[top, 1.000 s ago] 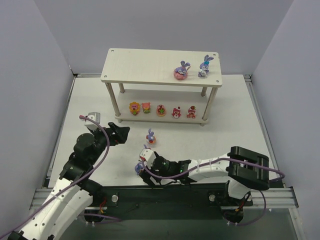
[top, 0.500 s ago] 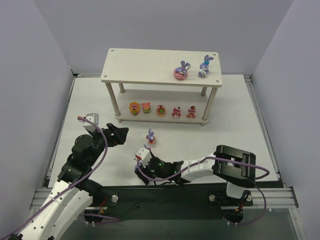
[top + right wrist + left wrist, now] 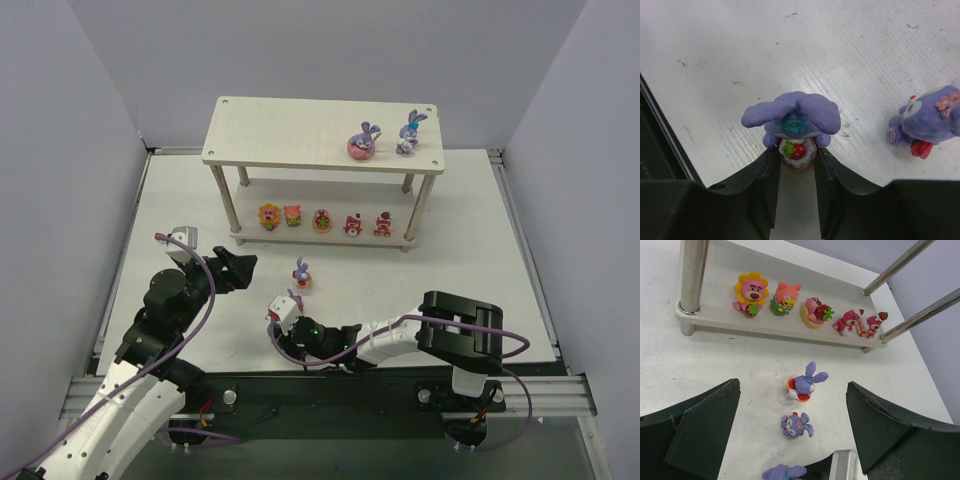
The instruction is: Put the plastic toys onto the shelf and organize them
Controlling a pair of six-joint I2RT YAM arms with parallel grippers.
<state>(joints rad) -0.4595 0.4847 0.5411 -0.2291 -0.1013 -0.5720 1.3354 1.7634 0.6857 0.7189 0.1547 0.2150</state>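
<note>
The shelf carries two purple bunnies on top and a row of several red, pink and yellow toys on its lower tier. My right gripper lies low on the table, both fingers pressed against the strawberry base of a purple bunny. A second bunny lies just beside it. A third bunny, in an orange ring, stands farther out. My left gripper hovers open, looking down on these.
The white table is boxed in by grey walls at the left, right and back. The shelf's metal legs stand ahead of the left gripper. The black rail runs along the near edge behind the right gripper.
The right gripper's jaws have closed in from wide apart onto the bunny's base, and that arm has slid a little left. The left arm has barely shifted.
</note>
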